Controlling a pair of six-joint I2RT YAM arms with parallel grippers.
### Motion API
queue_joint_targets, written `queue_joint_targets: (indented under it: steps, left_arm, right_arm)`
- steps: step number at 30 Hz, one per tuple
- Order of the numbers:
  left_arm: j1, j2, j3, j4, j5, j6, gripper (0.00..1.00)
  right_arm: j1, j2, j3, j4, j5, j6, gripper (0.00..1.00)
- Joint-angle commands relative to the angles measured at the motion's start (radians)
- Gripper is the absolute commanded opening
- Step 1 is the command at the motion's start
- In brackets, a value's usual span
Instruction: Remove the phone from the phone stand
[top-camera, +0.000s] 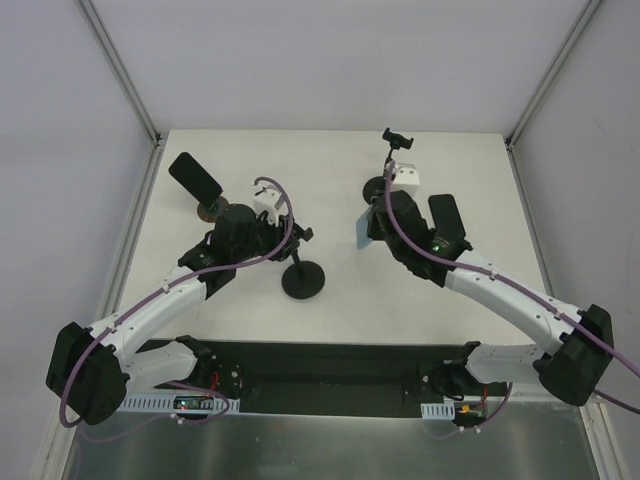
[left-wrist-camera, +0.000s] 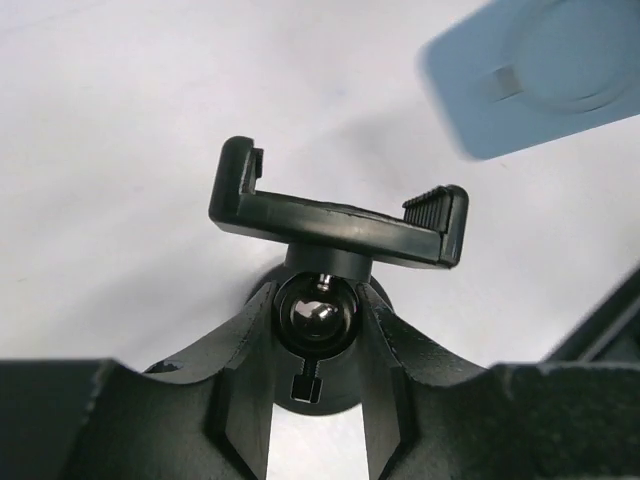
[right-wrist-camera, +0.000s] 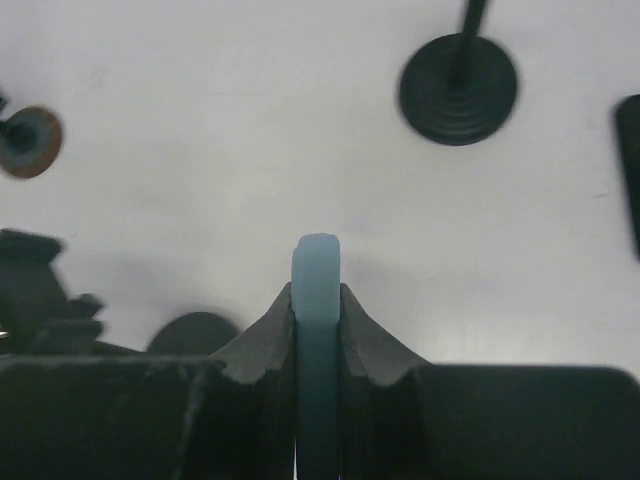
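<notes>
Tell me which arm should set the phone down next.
Right. The right gripper is shut on the phone, clear of the clamp; the left gripper only holds the phone stand.

White tabletop (top-camera: 330, 330), matte, evenly lit, pale grey-white walls (top-camera: 330, 60) on three sides, silver metal frame posts (top-camera: 120, 70) slanting at the far corners, black strip (top-camera: 330, 365) along near edge, brushed metal sheet (top-camera: 330, 445) beneath, soft diffuse shadows.

Three phone stands: brown-based stand (top-camera: 210, 208), middle stand (top-camera: 303, 282), far stand (top-camera: 398, 138). Three phones: pale blue phone (top-camera: 367, 230), mounted black phone (top-camera: 195, 177), loose black phone (top-camera: 445, 218). One table (top-camera: 330, 160).
</notes>
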Motion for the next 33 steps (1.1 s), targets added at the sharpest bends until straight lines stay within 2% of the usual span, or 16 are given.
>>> queue_joint_targets:
  steps: [1,6,13,18,20,23,33]
  left_arm:
    - [0.049,-0.018,-0.015,-0.054,-0.144,0.029,0.0]
    - [0.048,-0.015,-0.014,-0.054,-0.17,0.048,0.0]
    - [0.051,-0.015,0.002,-0.049,-0.251,0.136,0.0]
    - [0.084,0.059,0.06,-0.04,-0.19,0.171,0.0]
    - [0.084,0.088,0.1,0.01,-0.163,0.196,0.0]
    - [0.084,0.158,0.173,0.053,-0.137,0.202,0.0]
    - [0.084,0.575,0.512,0.196,-0.031,0.188,0.0]
  right_arm:
    - [-0.077,-0.12,-0.003,0.012,0.11,-0.041,0.01]
    - [-0.108,-0.198,-0.052,0.159,0.061,-0.083,0.01]
    - [-0.124,-0.249,-0.063,0.167,0.037,-0.168,0.01]
    - [-0.128,-0.301,-0.106,0.164,0.06,-0.202,0.01]
    - [-0.128,-0.315,-0.13,0.166,0.063,-0.219,0.01]
    - [-0.128,-0.355,-0.164,0.166,0.063,-0.238,0.01]
    - [-0.13,-0.536,-0.245,0.084,0.095,-0.318,0.01]
